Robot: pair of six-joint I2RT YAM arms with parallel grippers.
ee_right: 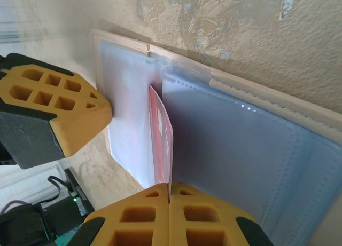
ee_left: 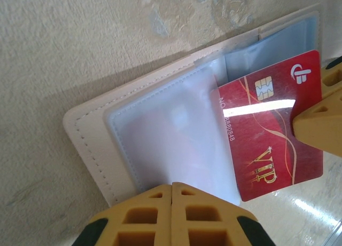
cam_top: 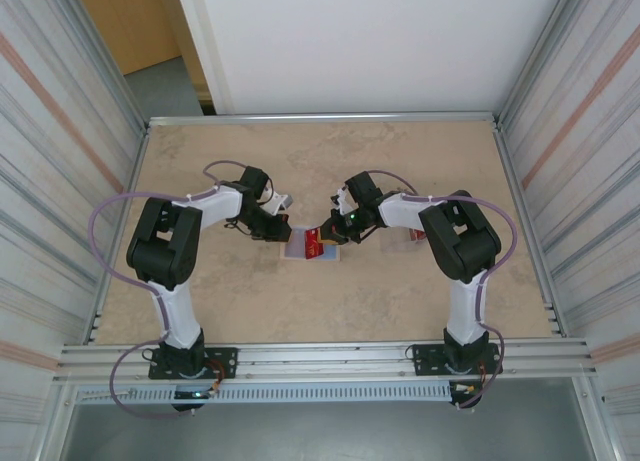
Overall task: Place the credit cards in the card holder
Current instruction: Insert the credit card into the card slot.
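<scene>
Partly hidden: credit card (ee_left: 267,144), centre-right, has part of its right edge behind the right gripper; the rest is bare. Right gripper (ee_right: 170,188), right frame edge, jaws closed on the card. Left gripper (ee_left: 172,190), cut off by the bottom frame edge, jaws together at the holder's rim; a pinched leaf is not discernible. Bare table (cam_top: 400,161) all round.
</scene>
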